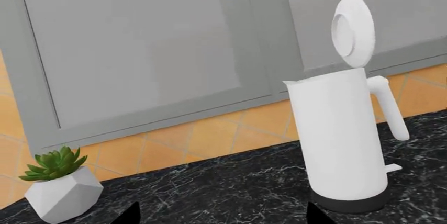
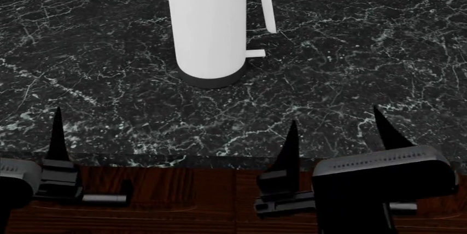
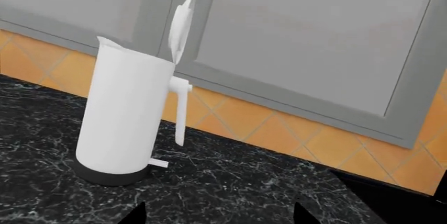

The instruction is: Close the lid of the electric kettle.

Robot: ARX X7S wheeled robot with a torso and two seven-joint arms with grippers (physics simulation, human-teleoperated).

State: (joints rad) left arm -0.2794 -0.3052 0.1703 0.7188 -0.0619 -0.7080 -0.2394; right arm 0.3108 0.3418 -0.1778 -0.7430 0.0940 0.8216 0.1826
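Toward the top centre of the head view, the electric kettle (image 2: pixel 210 26) is seen standing upright on the black marbled counter (image 2: pixel 350 70), its dark grey base (image 2: pixel 211 78) resting flat on the stone and its thin handle (image 2: pixel 267 4) turned to the right of the frame. Its upper part is cut off by the frame edge there.

In the left wrist view the lid (image 1: pixel 353 30) is shown raised, standing nearly upright above the rim on the handle side, so the kettle's mouth is uncovered. The same upright lid (image 3: pixel 180 25) is seen edge-on in the right wrist view. No brand, label or writing can be read on the kettle or elsewhere.

The right gripper (image 2: pixel 337 135) is held at the lower right of the head view, near the counter's front edge, its two dark fingertips spread wide with nothing between them. Of the left gripper (image 2: pixel 57 135), only one fingertip is seen at the lower left, so its spread cannot be told. Both are well apart from the kettle.

A small potted succulent (image 1: pixel 62 185) is seen at the lower left of the left wrist view, before the orange tiled wall (image 1: pixel 209 135) and grey cabinet doors (image 1: pixel 140 41).
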